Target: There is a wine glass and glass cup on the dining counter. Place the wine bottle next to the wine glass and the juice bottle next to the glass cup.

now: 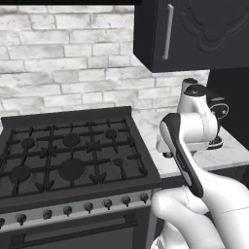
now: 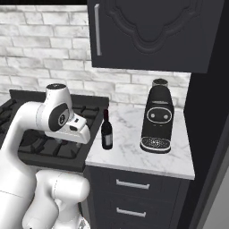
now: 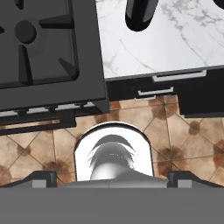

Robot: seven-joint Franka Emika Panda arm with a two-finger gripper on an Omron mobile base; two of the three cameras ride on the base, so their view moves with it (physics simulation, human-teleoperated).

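- gas stove [image 1: 73, 155] fills the left side, dark grates and a row of knobs along its front.
- the tool [image 3: 111, 177] sits folded close to the robot's body, pointing down at the tiled floor [image 3: 166, 127] by the stove's front; its two dark fingertips [image 3: 41, 177] stand far apart, wide and holding nothing.
- the wine bottle [image 2: 106, 130] stands upright (long axis vertical) on the small marble counter [image 2: 134, 152], near its left edge just beside the stove.
- from the tool, the bottle lies forward and to the right, lower than the fingertips, well apart.
- a black coffee machine [image 2: 157, 118] stands further right on the same counter.
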